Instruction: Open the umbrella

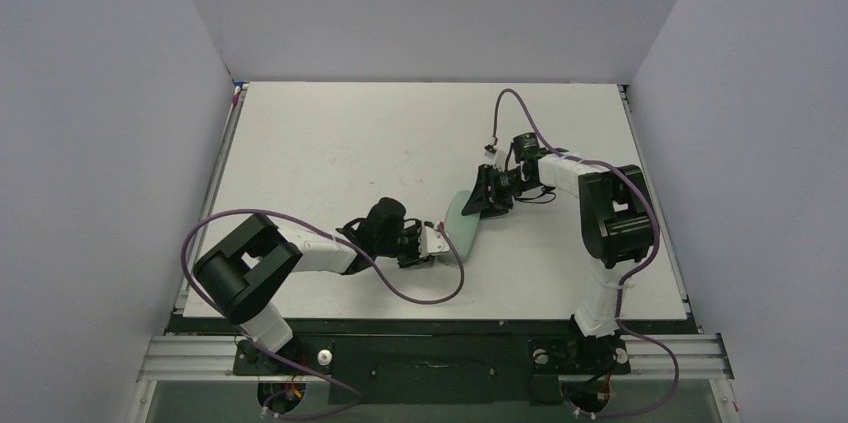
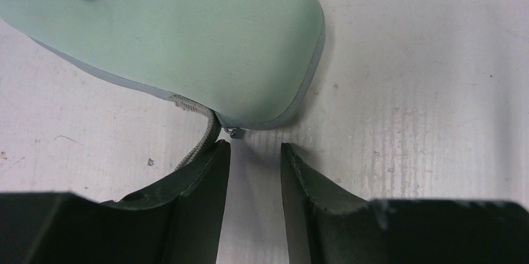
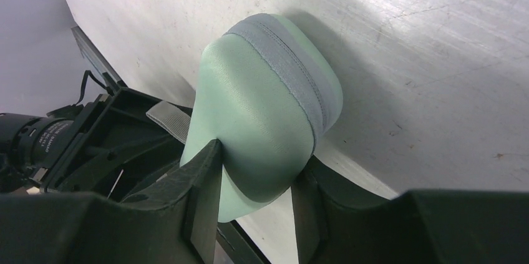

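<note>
Mint-green case (image 3: 262,89) | right gripper (image 3: 261,155) clamps its end, steadying it | left gripper (image 2: 254,146) narrow, apparently empty, aimed at zipper pull (image 2: 234,132)

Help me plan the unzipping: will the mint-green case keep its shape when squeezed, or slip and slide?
The mint-green case is probably fairly soft: it shows visible denting between the right fingers. Its smooth, leathery skin may slip. Being flattish and oval, it looks more apt to slide on the table than roll when the zipper pull is tugged.
</note>
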Available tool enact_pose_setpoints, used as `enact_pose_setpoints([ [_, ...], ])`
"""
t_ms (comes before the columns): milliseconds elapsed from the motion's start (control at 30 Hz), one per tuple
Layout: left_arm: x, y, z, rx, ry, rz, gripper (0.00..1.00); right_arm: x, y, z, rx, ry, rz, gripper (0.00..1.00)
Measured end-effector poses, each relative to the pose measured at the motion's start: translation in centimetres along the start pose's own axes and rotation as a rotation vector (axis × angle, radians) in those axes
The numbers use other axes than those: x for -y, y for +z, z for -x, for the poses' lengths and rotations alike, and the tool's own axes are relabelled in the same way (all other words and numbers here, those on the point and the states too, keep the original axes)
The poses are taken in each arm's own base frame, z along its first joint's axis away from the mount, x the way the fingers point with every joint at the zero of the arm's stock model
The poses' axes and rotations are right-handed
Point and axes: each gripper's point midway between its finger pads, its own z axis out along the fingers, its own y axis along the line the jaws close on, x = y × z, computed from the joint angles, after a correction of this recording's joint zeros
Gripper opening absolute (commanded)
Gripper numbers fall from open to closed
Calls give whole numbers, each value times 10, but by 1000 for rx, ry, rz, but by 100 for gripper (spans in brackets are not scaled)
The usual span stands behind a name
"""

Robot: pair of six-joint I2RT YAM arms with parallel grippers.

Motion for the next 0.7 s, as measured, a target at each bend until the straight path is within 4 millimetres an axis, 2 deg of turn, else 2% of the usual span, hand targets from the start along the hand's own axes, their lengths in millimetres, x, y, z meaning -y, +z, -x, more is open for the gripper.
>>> enact_pose_setpoints([
  [233, -7, 6, 3, 18, 15, 2, 34, 1, 1, 0, -9, -6, 5, 17],
  [433, -10, 11, 6, 25, 13, 2, 28, 0, 1, 1, -8, -4, 5, 11],
  [500, -10, 12, 6, 26, 11, -1, 24, 0, 1, 1, -6, -4, 5, 7],
  [567, -11, 13, 7, 26, 8, -1, 15, 0, 1, 2, -4, -3, 5, 0],
  [633, -11, 14, 6, 24, -1, 0, 3, 0, 1, 2, -1, 2, 5, 0],
  [700, -10, 15, 5, 18, -19, -6, 0, 1, 2, 2, 2, 9, 6, 0],
])
